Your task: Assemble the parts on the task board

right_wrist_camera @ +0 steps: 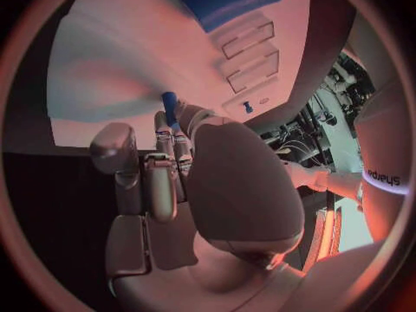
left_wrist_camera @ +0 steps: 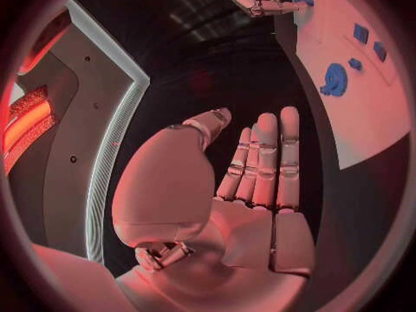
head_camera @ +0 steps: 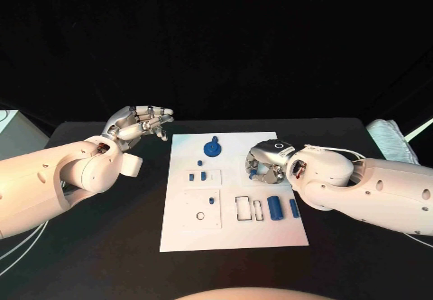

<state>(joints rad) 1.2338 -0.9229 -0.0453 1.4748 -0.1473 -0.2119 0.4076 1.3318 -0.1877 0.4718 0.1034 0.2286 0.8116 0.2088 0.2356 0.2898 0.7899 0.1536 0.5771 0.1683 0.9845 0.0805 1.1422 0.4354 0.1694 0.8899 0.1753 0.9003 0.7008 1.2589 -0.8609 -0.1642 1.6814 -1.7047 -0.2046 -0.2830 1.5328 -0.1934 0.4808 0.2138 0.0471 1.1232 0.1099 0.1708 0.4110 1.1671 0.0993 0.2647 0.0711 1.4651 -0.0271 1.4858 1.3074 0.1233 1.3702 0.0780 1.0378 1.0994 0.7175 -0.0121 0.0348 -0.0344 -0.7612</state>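
The white task board (head_camera: 233, 231) lies mid-tabletop (head_camera: 108, 250). The right robot hand (head_camera: 267, 164) hovers over its right edge, pinching a small blue part (right_wrist_camera: 170, 109). The left robot hand (head_camera: 140, 123) hangs empty, fingers apart, beside the board's far-left corner.

The word "sharpa" stands on the robot's body (right_wrist_camera: 381, 177).

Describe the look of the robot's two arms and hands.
Both arms are smooth, rounded white shells with small dark screw holes. The left hand and right hand are silver metal with jointed fingers. Thin white cables run along the right forearm, and the robot's body carries dark "sharpa" lettering in the right wrist view.
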